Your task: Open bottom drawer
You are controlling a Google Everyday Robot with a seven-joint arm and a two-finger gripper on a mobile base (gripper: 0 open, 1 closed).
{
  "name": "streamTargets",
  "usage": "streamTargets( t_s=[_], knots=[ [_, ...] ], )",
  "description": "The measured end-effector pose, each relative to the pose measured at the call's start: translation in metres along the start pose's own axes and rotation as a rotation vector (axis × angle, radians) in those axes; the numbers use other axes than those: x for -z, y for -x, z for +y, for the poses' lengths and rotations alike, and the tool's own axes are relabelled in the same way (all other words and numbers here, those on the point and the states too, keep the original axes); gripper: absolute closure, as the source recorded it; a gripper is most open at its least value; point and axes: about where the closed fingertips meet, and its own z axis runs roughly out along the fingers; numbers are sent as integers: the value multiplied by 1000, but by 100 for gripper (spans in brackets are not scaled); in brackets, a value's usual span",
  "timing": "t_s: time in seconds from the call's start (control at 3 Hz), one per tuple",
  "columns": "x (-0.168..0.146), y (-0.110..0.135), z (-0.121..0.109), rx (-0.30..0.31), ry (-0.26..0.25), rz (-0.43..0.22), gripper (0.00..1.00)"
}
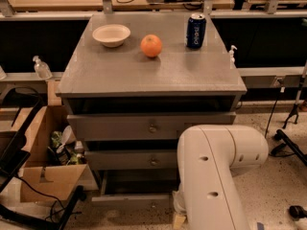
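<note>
Grey bottom drawer (pixel 129 199), lower centre of frame: front edge stands forward of the two drawers above, with a dark gap behind it. Gripper (pixel 179 213) apparently at its right end, under the white arm (pixel 211 176); whether it grips anything, I cannot tell. Cardboard box (pixel 45 181) sits close at lower left.

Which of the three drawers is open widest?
The bottom drawer, its front forward of the two above. The hand is low at its right end, behind the arm.

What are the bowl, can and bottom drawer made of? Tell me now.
Bowl: matte cream, perhaps ceramic or plastic. Can: glossy printed metal, likely aluminium. Bottom drawer: flat grey painted front, wood or metal unclear. Hand: low under the white arm, at that drawer.
</note>
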Motion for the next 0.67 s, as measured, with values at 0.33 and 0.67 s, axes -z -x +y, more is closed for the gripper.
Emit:
streamTargets(
  t_s=[0.33,0.67],
  knots=[
    [-1,-2,10,-10,40,16,42],
    [-2,-5,25,-42,84,21,65]
  ],
)
